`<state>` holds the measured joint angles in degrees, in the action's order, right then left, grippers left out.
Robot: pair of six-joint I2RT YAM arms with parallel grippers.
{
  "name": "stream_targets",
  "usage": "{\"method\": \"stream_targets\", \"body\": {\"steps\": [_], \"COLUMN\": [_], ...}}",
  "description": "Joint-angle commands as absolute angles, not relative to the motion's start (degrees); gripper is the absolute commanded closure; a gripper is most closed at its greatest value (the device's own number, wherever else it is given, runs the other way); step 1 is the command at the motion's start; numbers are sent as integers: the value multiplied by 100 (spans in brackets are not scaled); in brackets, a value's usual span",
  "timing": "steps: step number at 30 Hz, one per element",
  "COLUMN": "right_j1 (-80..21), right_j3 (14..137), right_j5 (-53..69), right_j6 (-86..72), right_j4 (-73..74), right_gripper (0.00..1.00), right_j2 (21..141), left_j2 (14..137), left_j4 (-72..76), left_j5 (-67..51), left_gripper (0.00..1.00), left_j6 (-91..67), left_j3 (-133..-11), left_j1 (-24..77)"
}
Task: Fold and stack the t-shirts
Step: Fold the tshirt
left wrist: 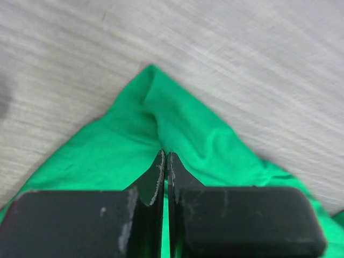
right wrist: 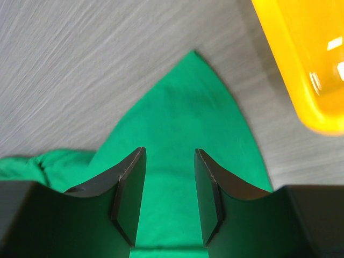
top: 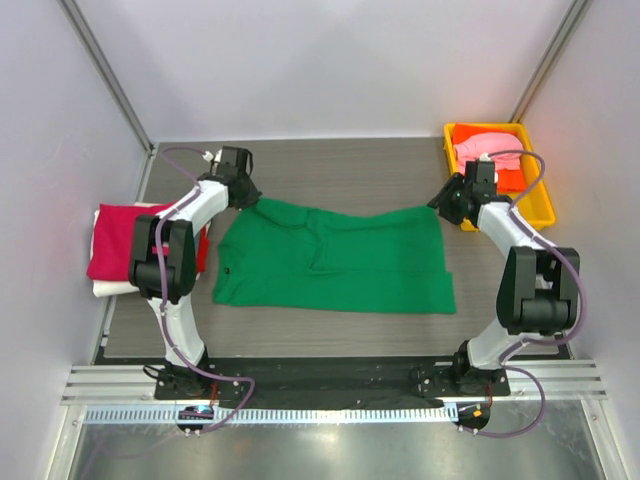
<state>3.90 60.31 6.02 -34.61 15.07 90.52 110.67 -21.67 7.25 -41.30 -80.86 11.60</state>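
left gripper (left wrist: 165, 157) pinches the green t-shirt (left wrist: 183, 121) corner; right gripper (right wrist: 170, 151) spread over another corner

I count six shirts. One green shirt (top: 335, 260) lies mid-frame. Three are piled at the left edge: crimson shirt (top: 115, 240), red shirt (top: 204, 248), white shirt (top: 110, 288). Two are at the upper right: pink shirt (top: 480, 147) and orange shirt (top: 510, 178). One tray (top: 541, 211). Two arms, left arm (top: 165, 260) and right arm (top: 535, 290), and two grippers, left gripper (top: 255, 203) and right gripper (top: 437, 207).
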Motion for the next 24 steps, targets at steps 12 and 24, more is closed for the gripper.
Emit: {"method": "stream_targets", "body": {"steps": [12,24], "right_j1": [114,0], "right_j3": [7672,8042], "right_j5": [-738,-835], "right_j6": [-2883,-2725], "right_j4": [1564,1600], "right_gripper": [53,53], "right_j2": [10871,11408], "left_j2": [10977,11091], "left_j4": [-2470,-2531], "left_j5": [308,141], "left_gripper": [100,100], "left_j6": [-4201,-4228], "left_j3": [-9166,-9624], "left_j1": [1020,984]}}
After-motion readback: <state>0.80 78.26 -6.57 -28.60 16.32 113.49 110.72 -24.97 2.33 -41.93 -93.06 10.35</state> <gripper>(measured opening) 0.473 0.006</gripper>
